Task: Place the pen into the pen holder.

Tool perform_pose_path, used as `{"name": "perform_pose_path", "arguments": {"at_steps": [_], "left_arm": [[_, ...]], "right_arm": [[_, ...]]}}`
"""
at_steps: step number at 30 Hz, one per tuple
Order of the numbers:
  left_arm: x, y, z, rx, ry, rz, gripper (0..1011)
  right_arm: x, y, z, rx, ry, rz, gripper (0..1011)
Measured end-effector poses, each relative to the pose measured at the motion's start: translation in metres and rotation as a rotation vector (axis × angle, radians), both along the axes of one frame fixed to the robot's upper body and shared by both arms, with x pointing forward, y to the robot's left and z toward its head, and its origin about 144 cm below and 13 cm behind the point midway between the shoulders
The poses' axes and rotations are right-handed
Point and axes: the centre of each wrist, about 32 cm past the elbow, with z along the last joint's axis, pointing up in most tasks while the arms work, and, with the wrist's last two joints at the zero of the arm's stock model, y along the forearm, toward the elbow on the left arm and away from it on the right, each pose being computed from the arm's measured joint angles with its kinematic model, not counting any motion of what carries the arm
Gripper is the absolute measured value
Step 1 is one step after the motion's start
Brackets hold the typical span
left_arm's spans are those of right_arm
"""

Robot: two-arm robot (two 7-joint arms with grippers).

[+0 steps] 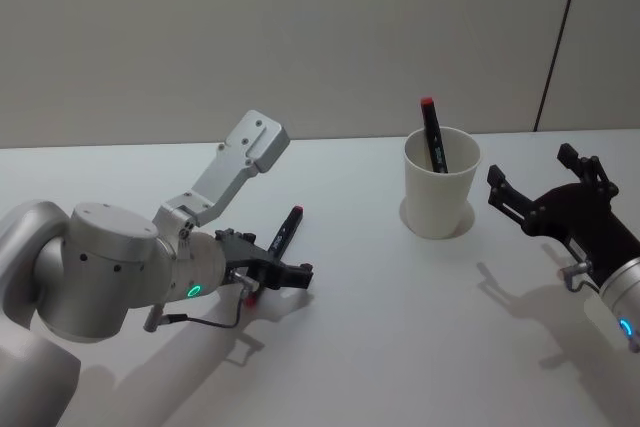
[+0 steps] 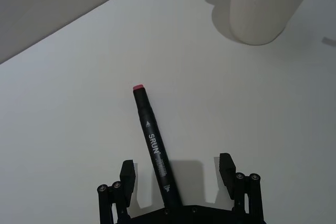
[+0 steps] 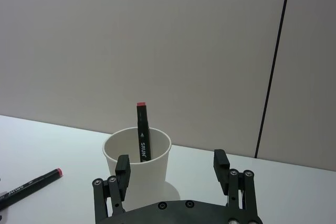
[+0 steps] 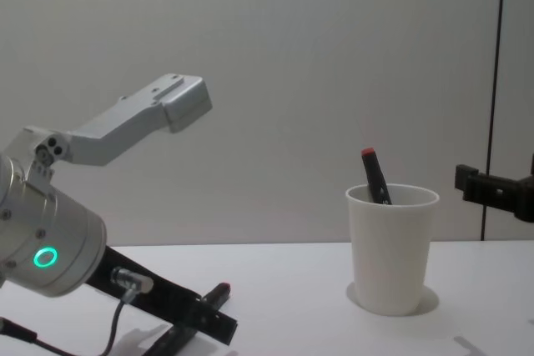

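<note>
- The left pincer (image 2: pixel 177 163) is standing wide open around the pen (image 2: pixel 152 140), which is lying on the desk (image 2: pixel 79 129).
- The right pincer (image 3: pixel 171 160) is hanging wide open near the pen holder (image 3: pixel 152 177), which is holding another pen (image 3: pixel 142 129).

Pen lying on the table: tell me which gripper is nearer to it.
Left. The left gripper, open, straddles the pen; the right gripper hangs far off, on the other side of the pen holder.

White table (image 1: pixel 400 347), plain grey wall (image 1: pixel 200 27), dark seam (image 1: pixel 559 42).
</note>
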Motion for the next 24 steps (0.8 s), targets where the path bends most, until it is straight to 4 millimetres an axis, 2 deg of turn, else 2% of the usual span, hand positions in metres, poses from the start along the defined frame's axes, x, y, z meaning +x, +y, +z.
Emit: {"name": "perform_pose_path", "arguments": {"at_steps": [24], "left_arm": [[0.0011,0.0025,-0.0031,-0.085,0.062,0.071,1001]], "right_arm": [[0.0000,0.0000,0.0000,0.000,0.000,0.000,1002]]}}
